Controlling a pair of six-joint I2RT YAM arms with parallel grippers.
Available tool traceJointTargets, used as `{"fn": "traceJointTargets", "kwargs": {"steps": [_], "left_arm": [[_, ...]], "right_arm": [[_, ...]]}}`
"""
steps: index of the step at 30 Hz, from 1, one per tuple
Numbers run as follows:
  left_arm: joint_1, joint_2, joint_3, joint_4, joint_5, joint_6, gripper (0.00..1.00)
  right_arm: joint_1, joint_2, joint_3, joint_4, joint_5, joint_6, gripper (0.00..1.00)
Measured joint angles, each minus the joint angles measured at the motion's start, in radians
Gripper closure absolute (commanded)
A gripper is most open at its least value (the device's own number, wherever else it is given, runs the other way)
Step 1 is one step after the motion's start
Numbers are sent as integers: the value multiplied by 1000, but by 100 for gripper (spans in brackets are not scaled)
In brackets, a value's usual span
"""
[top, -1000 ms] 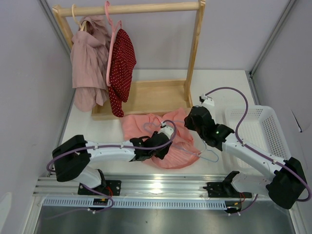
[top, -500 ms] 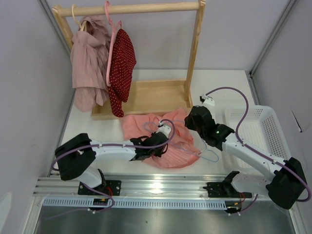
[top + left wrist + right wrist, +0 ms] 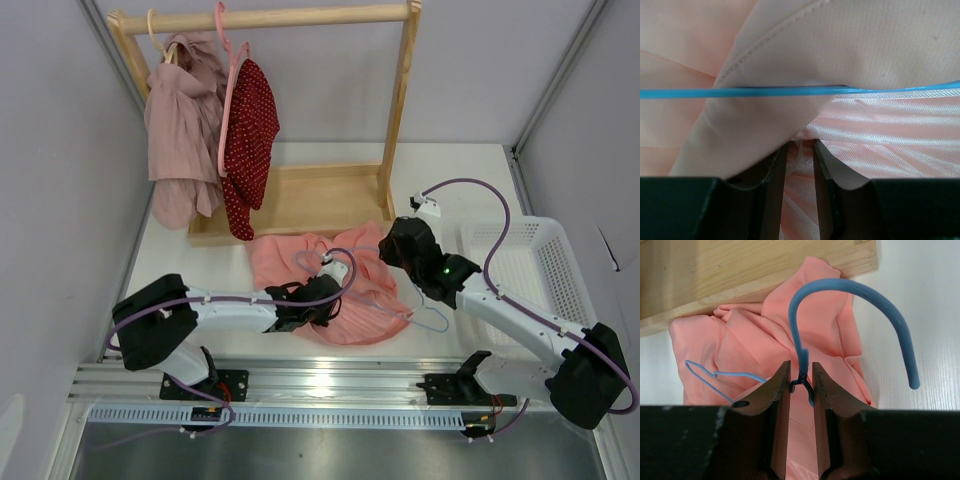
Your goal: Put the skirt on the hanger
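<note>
The salmon-pink skirt (image 3: 300, 265) lies crumpled on the table in front of the wooden rack. The light-blue wire hanger (image 3: 432, 322) lies across it. My right gripper (image 3: 397, 258) is shut on the hanger's twisted neck (image 3: 802, 377), just under the hook (image 3: 855, 292), at the skirt's right edge. My left gripper (image 3: 322, 298) is pressed low into the skirt's near part. Its narrow jaws are closing on a thin fold of the skirt (image 3: 850, 45) at the fingertips (image 3: 776, 162). A straight run of the hanger wire (image 3: 765, 92) crosses the cloth just beyond the left gripper (image 3: 799, 150).
A wooden clothes rack (image 3: 300, 205) stands at the back. A dusty mauve garment (image 3: 180, 130) and a dark red dotted garment (image 3: 250, 130) on a pink hanger hang from it. A white plastic basket (image 3: 545, 262) sits at the right. The rack's base (image 3: 740, 270) borders the skirt.
The left gripper's jaws have closed in on the skirt fabric, and the wrist has drawn slightly back toward the left. The right arm and the hanger have stayed put.
</note>
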Motion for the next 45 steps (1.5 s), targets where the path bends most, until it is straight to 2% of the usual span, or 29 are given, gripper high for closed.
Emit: {"fn": "traceJointTargets", "kwargs": {"steps": [3, 6, 7, 10, 18, 28, 45], "left_arm": [[6, 0, 0, 7, 2, -4, 69], [24, 1, 0, 18, 11, -7, 82], [34, 2, 0, 23, 16, -7, 89], [63, 2, 0, 31, 40, -6, 100], [85, -14, -6, 55, 118, -2, 100], [100, -234, -45, 80, 260, 13, 100], [208, -347, -120, 68, 290, -31, 100]], "right_arm": [[0, 0, 0, 0, 0, 0, 100], [-2, 0, 0, 0, 0, 0, 100], [-2, 0, 0, 0, 0, 0, 100], [-2, 0, 0, 0, 0, 0, 100], [-4, 0, 0, 1, -5, 0, 100], [-4, 0, -2, 10, -11, 0, 100], [-2, 0, -10, 13, -23, 7, 100]]}}
